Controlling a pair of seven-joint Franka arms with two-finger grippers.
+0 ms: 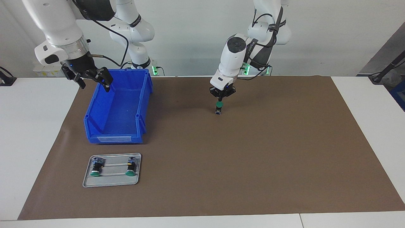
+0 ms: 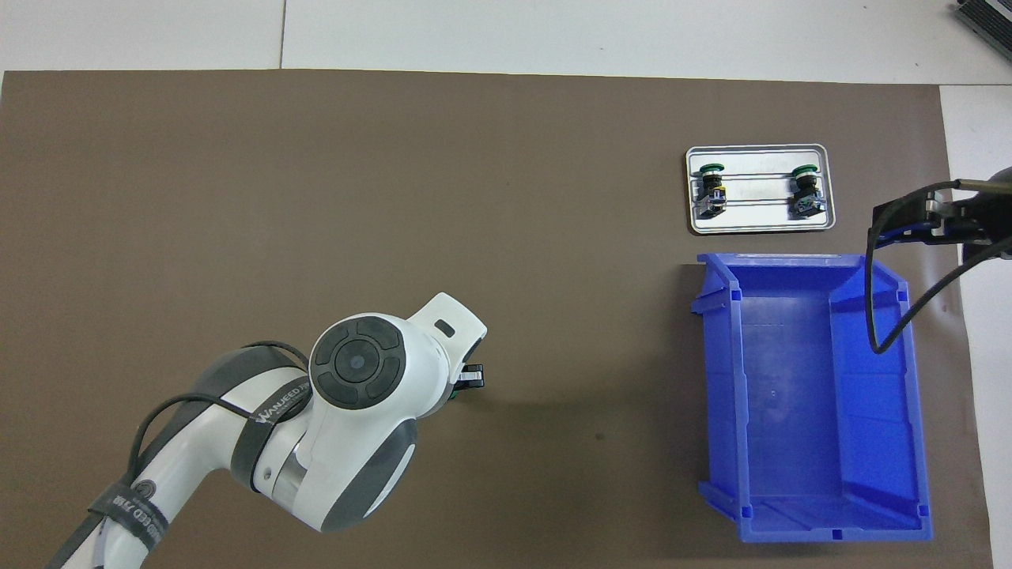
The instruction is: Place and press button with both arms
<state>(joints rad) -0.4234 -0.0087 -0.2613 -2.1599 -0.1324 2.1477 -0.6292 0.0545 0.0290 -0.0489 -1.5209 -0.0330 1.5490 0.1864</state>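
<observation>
Facing view: the left hand points straight down over the middle of the brown mat, toward the worktop edge nearest the robots. Its fingertips are pinched together on top of the button, which stands upright on the mat, green cap up and blue end down. The right hand hangs with its fingers spread wide and empty over the rim of the blue bin, at the bin's tray-side corner. Farther from the robots than the bin, a metal tray holds two more buttons lying on their sides, apart from each other.

Overhead view: the left arm covers its own hand; only a dark piece of it shows beside the wrist, and the button cannot be made out. The right hand reaches in from the worktop edge at the right arm's end, over the bin's corner nearest the tray. The bin is empty.
</observation>
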